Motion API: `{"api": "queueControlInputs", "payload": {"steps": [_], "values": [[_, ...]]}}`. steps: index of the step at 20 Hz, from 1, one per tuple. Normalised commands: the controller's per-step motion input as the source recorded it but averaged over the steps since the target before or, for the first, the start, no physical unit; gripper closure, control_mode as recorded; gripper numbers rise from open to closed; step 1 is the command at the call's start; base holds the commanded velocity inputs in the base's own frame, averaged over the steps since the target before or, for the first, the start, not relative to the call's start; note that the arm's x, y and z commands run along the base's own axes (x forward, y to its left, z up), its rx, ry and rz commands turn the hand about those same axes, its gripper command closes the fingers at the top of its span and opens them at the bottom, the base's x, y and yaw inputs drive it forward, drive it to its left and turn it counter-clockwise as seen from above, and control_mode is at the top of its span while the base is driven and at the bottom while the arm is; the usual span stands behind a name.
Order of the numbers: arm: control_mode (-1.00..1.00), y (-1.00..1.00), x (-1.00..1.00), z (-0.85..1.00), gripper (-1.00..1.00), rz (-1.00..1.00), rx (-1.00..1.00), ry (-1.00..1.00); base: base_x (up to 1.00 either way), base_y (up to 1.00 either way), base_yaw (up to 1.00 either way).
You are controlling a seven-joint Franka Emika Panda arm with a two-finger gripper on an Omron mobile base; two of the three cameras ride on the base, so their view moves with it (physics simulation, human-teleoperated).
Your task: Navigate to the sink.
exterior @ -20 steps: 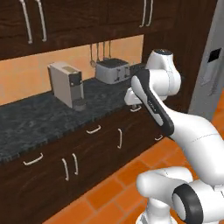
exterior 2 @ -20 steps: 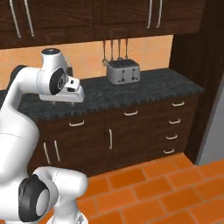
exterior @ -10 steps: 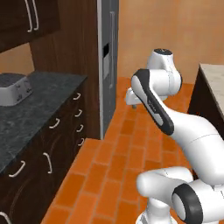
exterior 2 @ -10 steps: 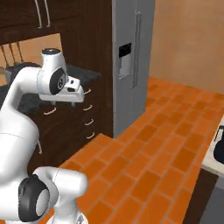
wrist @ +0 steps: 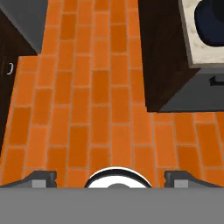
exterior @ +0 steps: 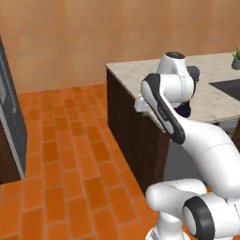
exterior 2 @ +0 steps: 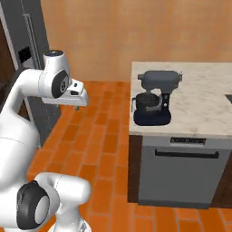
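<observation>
A black rectangular recess, the near corner of the sink [exterior: 228, 87], is set in the pale island counter [exterior: 140, 70] at the right edge of the left base view; drain and faucet are out of frame. A sliver of the same dark basin touches the right edge of the right base view, sink [exterior 2: 229, 97]. My gripper [exterior 2: 77, 107] hangs over the brick floor, left of the island, and holds nothing. In the hand view the gripper [wrist: 111, 178] points down at the bricks, its fingertips [wrist: 41, 178] set wide apart, open.
A dark stand mixer [exterior 2: 156, 97] sits on the island's near corner above a grey dishwasher front [exterior 2: 181, 172]. The steel fridge [exterior 2: 27, 45] stands to the left. A potted plant [exterior: 236, 58] is at the island's far end. Orange brick floor [exterior: 61, 136] lies between.
The whole scene has swung with the base: dark cabinets with toaster and coffee machine gave way to the fridge, then to the island. The arm's pose is the same.
</observation>
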Motion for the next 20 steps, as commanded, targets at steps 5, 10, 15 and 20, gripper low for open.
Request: {"api": "queueControlInputs", "payload": {"steps": [5,10,15,20], "values": [[1.00,0.00,0.00,0.00,-1.00,0.00,0.00,0.00,0.41,-1.00,-0.31],[1.00,0.00,0.00,0.00,-1.00,0.00,0.00,0.00,0.63,-1.00,-0.06],[1.00,0.00,0.00,0.00,-1.00,0.00,0.00,0.00,0.91,-1.00,0.14],[1.00,0.00,0.00,0.00,-1.00,0.00,0.00,0.00,0.68,-1.00,0.21]]}}
